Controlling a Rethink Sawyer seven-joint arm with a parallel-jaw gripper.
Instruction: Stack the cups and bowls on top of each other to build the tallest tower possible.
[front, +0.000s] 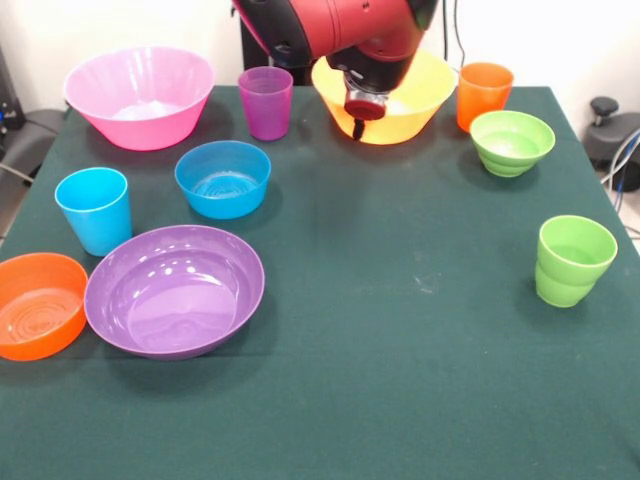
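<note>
My gripper (362, 108) hangs over the large yellow-orange bowl (425, 95) at the far middle and hides part of it. The large pink bowl (140, 95) stands far left, with the purple cup (265, 102) beside it. An orange cup (484, 95) and a small green bowl (511, 142) sit far right. Alone at the right stands the green cup (574, 260). On the left are the small blue bowl (223, 178), the blue cup (94, 210), the wide purple bowl (174, 290) and the small orange bowl (38, 305). All stand upright and apart, none stacked.
A dark green cloth covers the table (400, 330). The orange bowl sits at the table's left edge. Black equipment (610, 125) and cables stand off the table at the right.
</note>
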